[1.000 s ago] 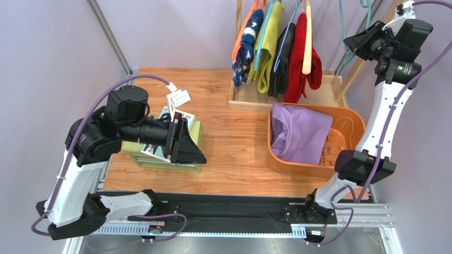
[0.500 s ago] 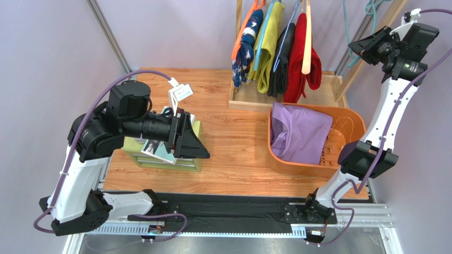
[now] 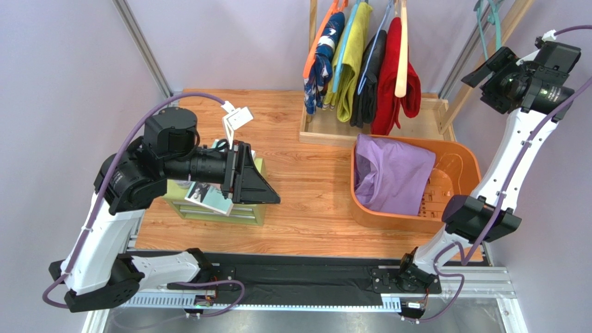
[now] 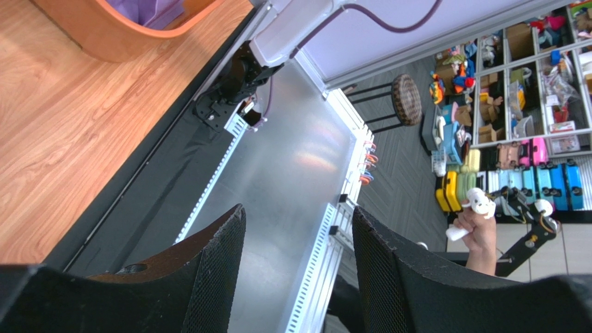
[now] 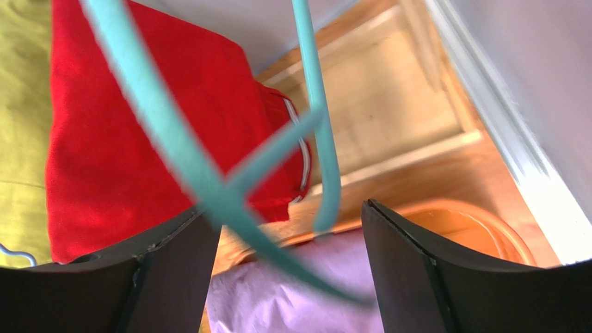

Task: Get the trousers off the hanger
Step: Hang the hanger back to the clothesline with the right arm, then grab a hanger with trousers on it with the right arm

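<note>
Four pairs of trousers hang on the rack at the back: navy patterned (image 3: 324, 62), yellow-green (image 3: 353, 59), black (image 3: 370, 80) and red (image 3: 396, 90). The lilac trousers (image 3: 392, 173) lie in the orange basket (image 3: 465, 156). My right gripper (image 3: 483, 67) is raised at the far right, open. In its wrist view a bare teal hanger (image 5: 167, 139) crosses blurred in front of the spread jaws of the right gripper (image 5: 283, 208), free of both fingers, with red trousers (image 5: 104, 139) and lilac trousers (image 5: 278, 305) beyond. My left gripper (image 3: 267, 194) hovers open and empty at the left.
A green box (image 3: 243, 211) holding booklets sits under the left arm, the arm's white wrist camera near it. The rack's wooden base tray (image 3: 326, 132) stands behind the basket. The left wrist view of the left gripper (image 4: 299, 211) looks past the table's near edge.
The right gripper has opened and let go of the teal hanger, which now swings, and the arm has drawn back to the right. The left arm has drifted slightly right.
</note>
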Controlling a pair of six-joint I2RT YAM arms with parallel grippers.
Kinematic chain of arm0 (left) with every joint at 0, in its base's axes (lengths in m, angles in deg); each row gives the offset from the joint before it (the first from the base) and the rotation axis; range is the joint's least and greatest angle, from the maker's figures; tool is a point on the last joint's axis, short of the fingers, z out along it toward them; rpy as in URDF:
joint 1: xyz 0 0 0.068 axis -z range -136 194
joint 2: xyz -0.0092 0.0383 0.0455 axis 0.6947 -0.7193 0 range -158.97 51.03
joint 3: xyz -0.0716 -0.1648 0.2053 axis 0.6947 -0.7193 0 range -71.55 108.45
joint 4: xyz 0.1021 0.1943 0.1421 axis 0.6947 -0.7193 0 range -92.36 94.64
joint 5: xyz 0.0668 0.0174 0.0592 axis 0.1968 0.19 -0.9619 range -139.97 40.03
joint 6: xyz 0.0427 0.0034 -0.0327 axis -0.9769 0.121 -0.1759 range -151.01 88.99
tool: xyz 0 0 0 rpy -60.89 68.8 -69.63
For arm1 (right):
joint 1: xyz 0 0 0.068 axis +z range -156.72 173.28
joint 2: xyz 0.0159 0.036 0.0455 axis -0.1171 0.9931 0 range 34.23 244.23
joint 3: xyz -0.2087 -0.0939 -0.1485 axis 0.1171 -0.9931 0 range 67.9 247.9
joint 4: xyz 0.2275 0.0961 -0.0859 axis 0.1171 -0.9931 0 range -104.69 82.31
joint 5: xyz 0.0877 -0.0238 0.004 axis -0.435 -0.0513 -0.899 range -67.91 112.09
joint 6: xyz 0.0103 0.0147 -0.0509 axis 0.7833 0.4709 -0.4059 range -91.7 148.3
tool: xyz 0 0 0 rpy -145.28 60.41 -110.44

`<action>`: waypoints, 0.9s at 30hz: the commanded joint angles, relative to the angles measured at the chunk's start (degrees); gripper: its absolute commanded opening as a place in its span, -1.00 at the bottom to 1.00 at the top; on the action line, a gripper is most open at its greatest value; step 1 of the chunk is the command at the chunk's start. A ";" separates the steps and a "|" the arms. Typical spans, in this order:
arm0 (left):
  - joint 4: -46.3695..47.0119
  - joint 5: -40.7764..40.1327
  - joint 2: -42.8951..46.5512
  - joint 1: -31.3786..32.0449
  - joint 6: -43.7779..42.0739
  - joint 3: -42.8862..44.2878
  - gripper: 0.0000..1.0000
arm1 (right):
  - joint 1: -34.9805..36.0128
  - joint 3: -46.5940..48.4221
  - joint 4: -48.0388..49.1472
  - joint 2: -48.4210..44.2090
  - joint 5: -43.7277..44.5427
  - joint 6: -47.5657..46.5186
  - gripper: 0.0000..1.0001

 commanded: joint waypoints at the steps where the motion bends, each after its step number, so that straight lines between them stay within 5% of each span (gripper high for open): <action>1: 5.51 0.65 2.52 0.21 2.48 -3.02 0.27 | -0.08 0.11 -5.55 -8.83 8.45 -2.82 0.57; 10: 7.09 -0.84 4.63 0.21 3.36 -4.52 0.27 | 1.41 -3.15 -7.05 -20.97 14.17 0.25 0.58; 13: 7.88 -1.02 5.33 0.21 3.97 -5.14 0.27 | 2.81 -2.71 -3.81 -22.90 9.18 2.18 0.56; 22: 10.87 -0.67 6.74 0.21 5.64 -8.12 0.27 | 23.80 4.41 3.31 -14.75 3.97 6.31 0.54; 27: 12.54 -1.81 8.41 0.21 6.78 -9.53 0.27 | 27.87 0.90 11.75 -11.66 5.12 6.85 0.54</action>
